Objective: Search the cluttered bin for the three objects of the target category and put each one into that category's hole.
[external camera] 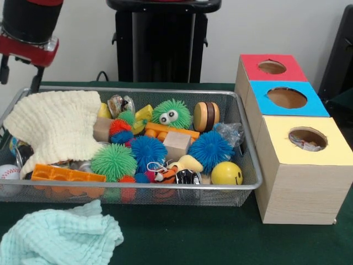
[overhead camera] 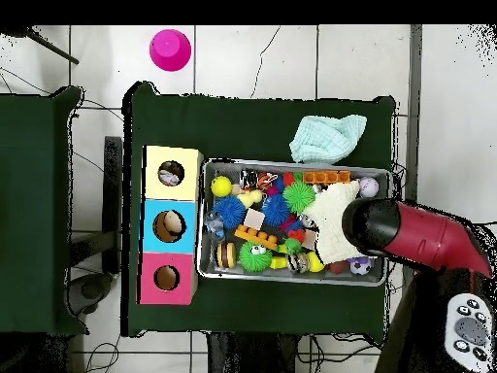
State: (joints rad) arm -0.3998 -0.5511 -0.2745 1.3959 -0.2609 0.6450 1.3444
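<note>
1. Red arm (overhead camera: 427,238) is hanging over your mesh bin's (external camera: 251,185) cloth end; its claw is showing, and you can tell it's open.
2. You're seeing toys crowding that bin beside the three-hole box (external camera: 300,182).

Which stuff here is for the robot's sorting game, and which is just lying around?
For the job: bin, toys in it like the blue spiky ball, hole boxes, arm.
Just lying about: mint cloth, pink cup, remote.

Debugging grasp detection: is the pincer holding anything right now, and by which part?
No, nothing. The arm hangs over the bin's cream cloth end, and the front view shows the pincer itself open and empty.
</note>
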